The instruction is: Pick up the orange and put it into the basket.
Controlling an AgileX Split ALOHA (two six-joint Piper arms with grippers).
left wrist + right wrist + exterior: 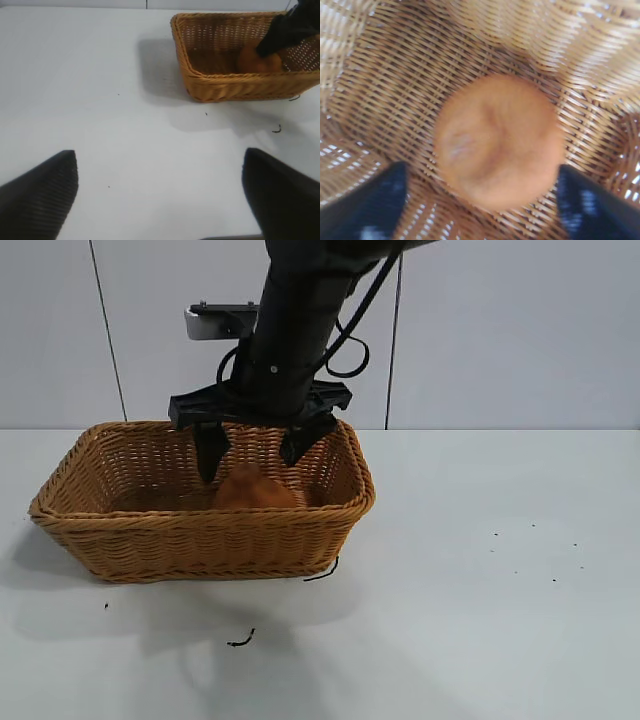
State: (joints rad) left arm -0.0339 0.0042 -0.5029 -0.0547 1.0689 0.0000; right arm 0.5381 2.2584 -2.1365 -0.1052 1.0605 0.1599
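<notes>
The orange (252, 488) lies in the basket (200, 535) (wicker), right gripper (252, 452) released above it.

You see a white table (480, 570) with small dark specks (241, 640) scattered on it, and behind it a pale grey panelled wall (500, 330) with thin dark vertical seams.
</notes>
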